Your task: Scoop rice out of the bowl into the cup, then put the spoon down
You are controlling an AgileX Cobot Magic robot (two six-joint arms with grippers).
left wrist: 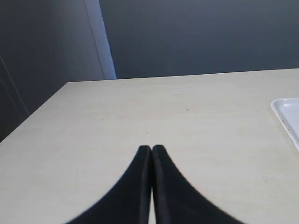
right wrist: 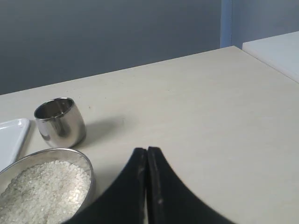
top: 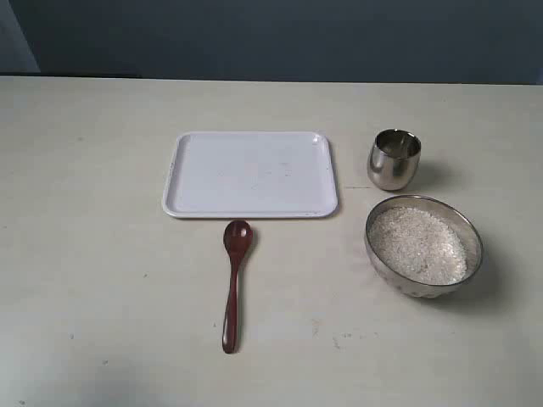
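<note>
- Slippage is the first risk: the spoon [top: 235,284] lies flat on the table [top: 85,254], slim handle pointing near, so pincer tips could skid off it or pinch it crooked.
- Spillage looks likely later: the cup [top: 394,159] is narrow and stands just far of the bowl [top: 373,250], so a tilted spoon head would shed rice [top: 418,244] or nudge the cup over.
- The spoon sits near-centre, just near of the white tray [top: 250,174], well left of bowl and cup.
- The left gripper [left wrist: 152,149] hovers left of the tray, tips pressed together, holding nothing.
- The right gripper [right wrist: 147,150] hovers beside the bowl, likewise closed tight and empty.
- Neither arm shows in the exterior view.
</note>
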